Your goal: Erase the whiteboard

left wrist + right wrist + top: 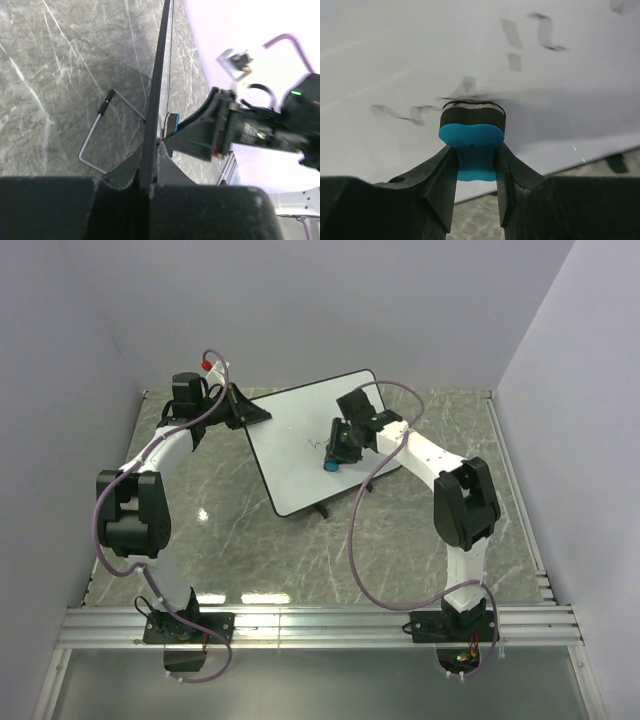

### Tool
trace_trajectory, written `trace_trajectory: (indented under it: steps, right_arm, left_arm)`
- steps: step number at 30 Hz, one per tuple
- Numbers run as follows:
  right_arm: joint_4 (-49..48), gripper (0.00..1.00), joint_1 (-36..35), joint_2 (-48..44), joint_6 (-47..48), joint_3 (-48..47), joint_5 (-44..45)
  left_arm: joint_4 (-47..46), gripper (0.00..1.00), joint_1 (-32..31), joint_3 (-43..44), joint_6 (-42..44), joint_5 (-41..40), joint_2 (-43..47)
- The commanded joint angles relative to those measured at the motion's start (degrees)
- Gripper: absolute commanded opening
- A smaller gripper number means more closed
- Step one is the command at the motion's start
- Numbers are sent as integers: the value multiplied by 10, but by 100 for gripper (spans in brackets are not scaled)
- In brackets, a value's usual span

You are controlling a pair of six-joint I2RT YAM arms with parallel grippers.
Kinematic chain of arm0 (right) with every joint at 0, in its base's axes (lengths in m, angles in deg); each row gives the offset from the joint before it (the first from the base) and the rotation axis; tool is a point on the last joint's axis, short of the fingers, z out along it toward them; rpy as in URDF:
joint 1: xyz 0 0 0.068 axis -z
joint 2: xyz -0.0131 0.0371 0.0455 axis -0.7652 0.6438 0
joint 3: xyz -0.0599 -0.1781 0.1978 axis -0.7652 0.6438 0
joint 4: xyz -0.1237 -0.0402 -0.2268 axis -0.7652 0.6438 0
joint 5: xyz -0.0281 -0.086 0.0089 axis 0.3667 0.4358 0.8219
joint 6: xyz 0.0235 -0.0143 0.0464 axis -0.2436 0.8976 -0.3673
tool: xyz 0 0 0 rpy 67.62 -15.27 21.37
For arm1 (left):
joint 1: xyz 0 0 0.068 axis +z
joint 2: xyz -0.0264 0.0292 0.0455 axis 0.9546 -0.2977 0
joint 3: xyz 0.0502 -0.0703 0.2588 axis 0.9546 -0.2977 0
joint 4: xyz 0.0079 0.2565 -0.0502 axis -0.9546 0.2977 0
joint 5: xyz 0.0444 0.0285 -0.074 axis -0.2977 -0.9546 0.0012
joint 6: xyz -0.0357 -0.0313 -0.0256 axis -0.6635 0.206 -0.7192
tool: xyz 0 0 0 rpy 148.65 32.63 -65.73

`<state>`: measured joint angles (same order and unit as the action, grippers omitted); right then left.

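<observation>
1. The whiteboard [300,455] stands tilted on its wire stand [95,135], toward the far middle of the table [240,550].
2. The left pincer [243,410] is clamped on the board's far-left edge. The left wrist view shows the black frame edge-on between its fingers.
3. The right pincer [335,452] is clamped on a blue eraser [471,134]. The eraser's dark pad presses flat on the board face, right of centre.
4. A thin dark scribble [322,444] shows just left of the eraser. The right wrist view shows blurred strokes on both sides of the pad.
5. Erasing looks barely begun, and most of the wiping seems left.
</observation>
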<state>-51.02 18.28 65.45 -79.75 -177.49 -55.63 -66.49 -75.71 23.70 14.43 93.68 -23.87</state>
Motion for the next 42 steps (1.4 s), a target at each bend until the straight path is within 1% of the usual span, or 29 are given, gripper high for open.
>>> trace_trajectory:
  steps: [1, 5, 7, 8, 10, 11, 13, 14, 18, 19, 22, 25, 26, 28, 31, 35, 38, 40, 42]
  right_arm:
    - [-35, 0, 17, 40, 19, 80, 57]
    - [-26, 0, 17, 43, 20, 52, 57]
    - [-15, 0, 12, 53, 16, 7, 50]
    - [-2, 0, 11, 58, 12, -39, 46]
    - [11, 0, 0, 78, 8, -92, 37]
    - [21, 0, -5, 85, 6, -146, 32]
    - [29, 0, -16, 110, -3, -201, 14]
    - [35, 0, -19, 119, -7, -253, 8]
    - [24, 0, -29, 150, -27, -327, -19]
    - [21, 0, -29, 156, -30, -331, -20]
    - [23, 0, -26, 150, -25, -308, -8]
    - [10, 0, -11, 123, -22, -224, -4]
    - [1, 0, -1, 114, -22, -174, 1]
    - [-7, 0, 7, 86, -17, -123, 10]
    - [-23, 0, 25, 50, -11, 3, 32]
    - [-46, 0, 37, 6, -7, 96, 47]
    - [-49, 0, 39, -5, -4, 106, 46]
    - [-42, 0, 37, 5, -6, 88, 37]
    - [-37, 0, 34, 16, -7, 47, 24]
  left_arm:
    - [81, 0, -35, -8, 72, -11, 29]
    - [76, 0, -34, -14, 71, -9, 30]
    - [76, 0, -35, -16, 72, -10, 28]
    - [76, 0, -36, -16, 74, -11, 27]
    - [82, 0, -39, -14, 80, -13, 25]
    - [83, 0, -38, -10, 81, -14, 24]
    - [88, 0, -40, -6, 84, -15, 20]
    - [88, 0, -40, -2, 84, -14, 19]
    - [90, 0, -40, 3, 84, -12, 15]
    - [90, 0, -40, 4, 85, -12, 15]
    - [93, 0, -40, 5, 86, -12, 16]
    - [95, 0, -40, 4, 88, -13, 18]
    - [95, 0, -40, 4, 88, -13, 18]
    - [95, 1, -40, 4, 89, -14, 18]
    - [95, 0, -40, 5, 88, -14, 18]
    - [91, 0, -41, 4, 88, -13, 17]
    - [86, 0, -40, 4, 85, -12, 13]
    - [87, 0, -40, 5, 85, -12, 11]
    - [86, 0, -40, 8, 85, -11, 9]
